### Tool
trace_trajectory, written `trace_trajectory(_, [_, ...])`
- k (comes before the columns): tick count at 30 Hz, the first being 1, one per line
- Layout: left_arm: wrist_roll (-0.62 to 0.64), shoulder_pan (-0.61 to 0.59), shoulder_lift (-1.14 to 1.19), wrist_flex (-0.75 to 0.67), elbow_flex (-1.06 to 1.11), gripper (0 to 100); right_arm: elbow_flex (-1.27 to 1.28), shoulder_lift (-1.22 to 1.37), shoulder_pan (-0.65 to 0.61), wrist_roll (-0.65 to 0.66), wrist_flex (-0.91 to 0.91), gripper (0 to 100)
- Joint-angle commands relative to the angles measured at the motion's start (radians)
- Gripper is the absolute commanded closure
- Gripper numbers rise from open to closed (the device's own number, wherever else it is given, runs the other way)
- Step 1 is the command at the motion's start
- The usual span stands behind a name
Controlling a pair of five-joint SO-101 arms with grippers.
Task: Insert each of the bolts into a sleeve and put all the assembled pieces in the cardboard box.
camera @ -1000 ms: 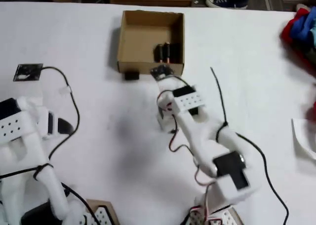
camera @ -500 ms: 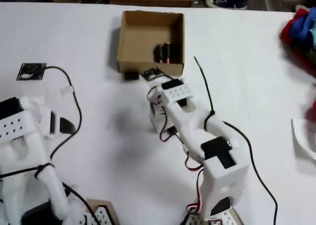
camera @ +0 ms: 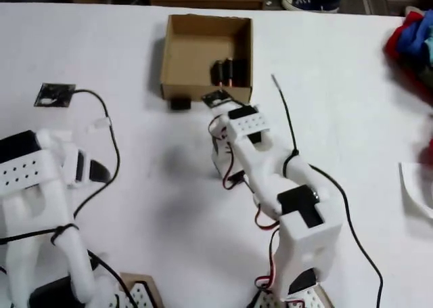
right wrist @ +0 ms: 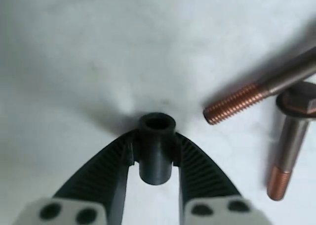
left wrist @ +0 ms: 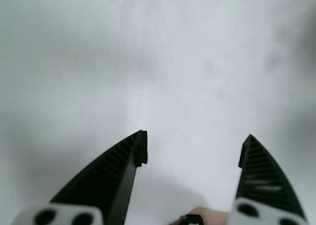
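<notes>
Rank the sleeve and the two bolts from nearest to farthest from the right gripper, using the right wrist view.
1. Sleeve: held in the right gripper.
2. Slanted bolt: threaded tip just beside the sleeve.
3. Hex-head bolt: past the slanted bolt, farthest.

"What colour is the sleeve (right wrist: 156,148)?"
"Black, same as the ribbed fingers (right wrist: 200,173). The bolts (right wrist: 290,138) are grey with coppery threads."
"And the box (camera: 193,54)?"
"Plain brown. The table (camera: 352,64) is white, and so are the arms (camera: 270,176)."
</notes>
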Motion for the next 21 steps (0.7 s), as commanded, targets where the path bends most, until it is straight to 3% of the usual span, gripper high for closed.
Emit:
trace_trajectory(1, [0.002, 0.069, -0.005, -0.005, -0.015, 69, -0.04, -0.094, 0.027, 0.005, 0.004, 97.6])
trace_trajectory(6, [0.005, 0.219, -0.005, -0.104, -0.013, 69, 0.003, -0.466, 0.173, 0.005, 0.065, 97.6])
trace_trajectory(14, [0.115, 0.559, 0.012, -0.267, -0.021, 69, 0.356, -0.99, 0.499, 0.008, 0.064, 97.6])
trace_trajectory(17, [0.143, 0.663, 0.114, -0.305, -0.085, 69, 0.482, -1.152, 0.619, 0.011, 0.068, 97.6])
trace_trajectory(21, [0.143, 0.732, 0.414, -0.232, -0.323, 69, 0.621, -1.33, 0.711, 0.143, 0.058, 97.6])
